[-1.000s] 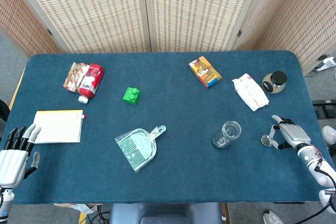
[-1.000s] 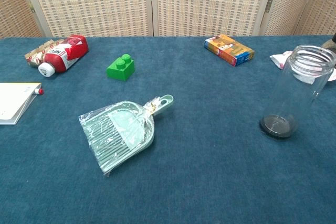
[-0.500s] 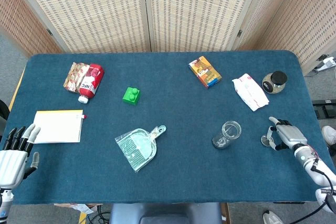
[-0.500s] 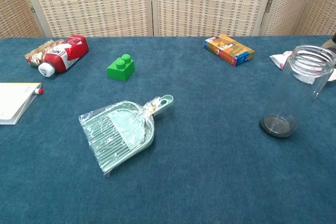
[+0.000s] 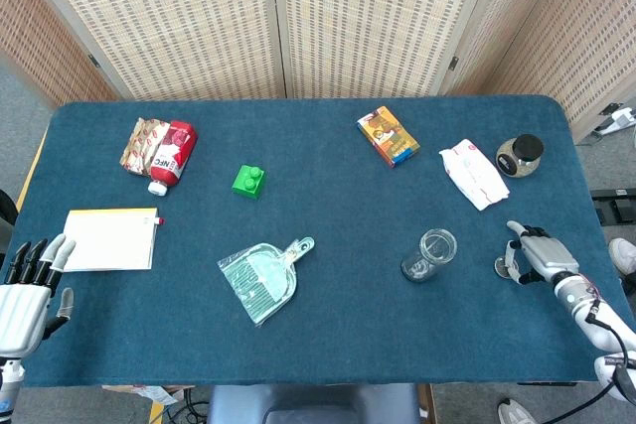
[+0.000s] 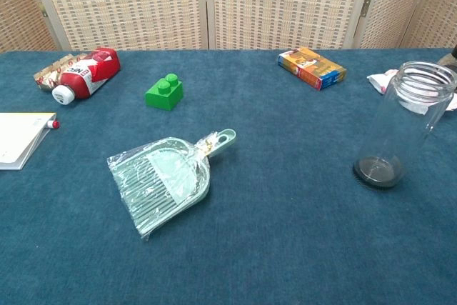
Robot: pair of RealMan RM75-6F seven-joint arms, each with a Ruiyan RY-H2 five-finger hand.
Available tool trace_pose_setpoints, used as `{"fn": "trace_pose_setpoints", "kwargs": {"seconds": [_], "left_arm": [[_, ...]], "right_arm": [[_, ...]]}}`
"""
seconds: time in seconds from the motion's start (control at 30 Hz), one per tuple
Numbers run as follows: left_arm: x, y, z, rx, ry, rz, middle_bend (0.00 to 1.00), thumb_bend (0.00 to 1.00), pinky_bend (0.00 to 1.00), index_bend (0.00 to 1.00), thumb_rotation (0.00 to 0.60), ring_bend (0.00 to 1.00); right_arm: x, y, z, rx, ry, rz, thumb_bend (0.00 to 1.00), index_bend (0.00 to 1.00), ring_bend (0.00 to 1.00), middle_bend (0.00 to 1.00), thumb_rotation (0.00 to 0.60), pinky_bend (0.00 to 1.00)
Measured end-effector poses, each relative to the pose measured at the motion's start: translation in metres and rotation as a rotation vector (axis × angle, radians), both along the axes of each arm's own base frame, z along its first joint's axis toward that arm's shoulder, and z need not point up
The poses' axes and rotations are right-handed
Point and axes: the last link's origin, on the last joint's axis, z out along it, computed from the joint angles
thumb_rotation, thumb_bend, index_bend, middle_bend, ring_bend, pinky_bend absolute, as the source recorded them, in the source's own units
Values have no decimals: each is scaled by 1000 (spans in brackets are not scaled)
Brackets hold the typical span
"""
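**Small round lid under the right hand**

The lid (image 5: 505, 266) lies flat on the worktop (image 5: 348, 325), right of the empty glass jar (image 5: 430, 254). Likely light, stiff, thin: best pinched at its rim. Right hand (image 5: 537, 254) touches it, fingers loosely curled; left hand (image 5: 25, 295) idle, fingers straight.

L hand (image 5: 22, 303): silver-grey shell, dark fingers (image 5: 30, 257) w/ one pale one beside them, black tips. R hand (image 5: 535, 253): same silver-grey, white fingers (image 5: 516, 234), black trim. Behind R fingers: white wrist w/ small red mark, thin black cable looping off it.
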Motion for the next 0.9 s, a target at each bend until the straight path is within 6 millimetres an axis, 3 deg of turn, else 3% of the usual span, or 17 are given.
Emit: {"fn": "trace_pose_setpoints", "kwargs": {"seconds": [0.57,0.9], "left_arm": [[0,-1,2,2,-9,-15,58,539,0,0,600,0],[3,-4,3,7,-8,-27,58,539,0,0,600,0]], "right_arm": [[9,-2,5,-6,-5,28,447,573,0,0,600,0],[36,-1,28,-31,-16,88,446,574,0,0,600,0]]}}
